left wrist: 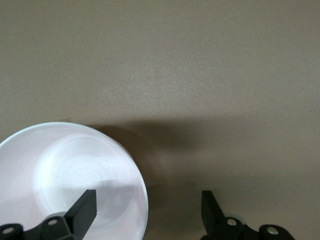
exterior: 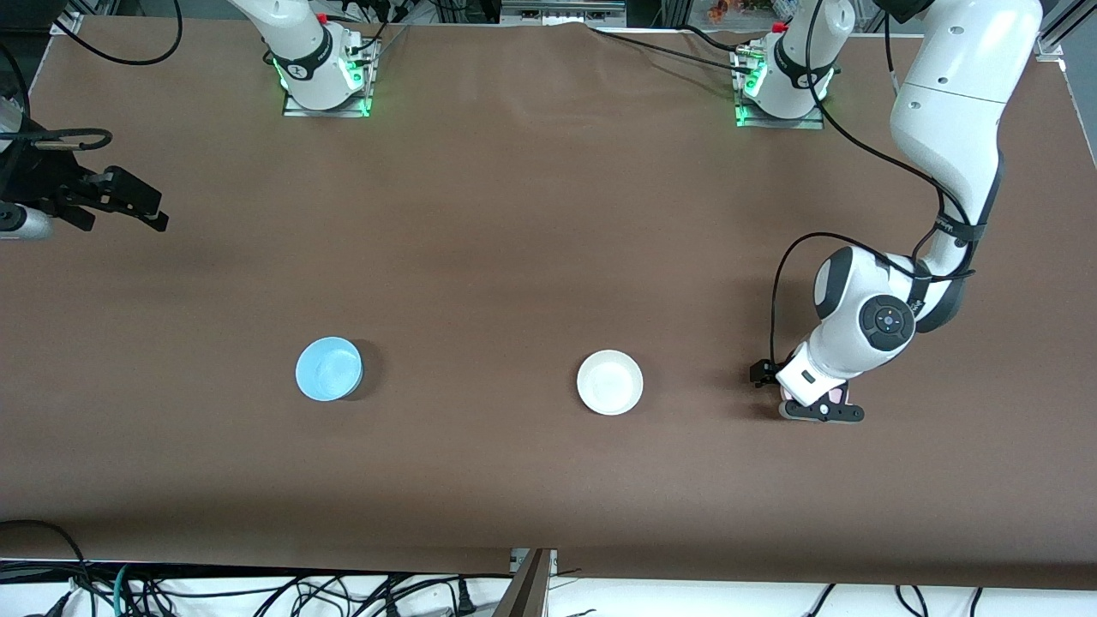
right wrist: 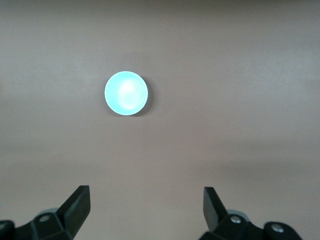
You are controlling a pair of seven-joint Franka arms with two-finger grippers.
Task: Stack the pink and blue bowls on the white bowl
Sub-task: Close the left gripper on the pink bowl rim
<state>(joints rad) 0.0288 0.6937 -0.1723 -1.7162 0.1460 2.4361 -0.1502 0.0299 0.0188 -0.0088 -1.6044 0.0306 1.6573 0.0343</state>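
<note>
Left gripper (exterior: 821, 410) hangs low over the pink bowl (left wrist: 70, 182) at the left arm's end of the table, fingers spread wide astride its rim. Advise lowering until one finger sits inside the wall, then closing. White bowl (exterior: 609, 382) sits mid-table; blue bowl (exterior: 328, 369) lies toward the right arm's end. Right gripper (exterior: 120, 201) waits wide open.

Two shiny white round robot arms (exterior: 947, 111) with black cables, black finger tips, green lights glowing at their bases.
</note>
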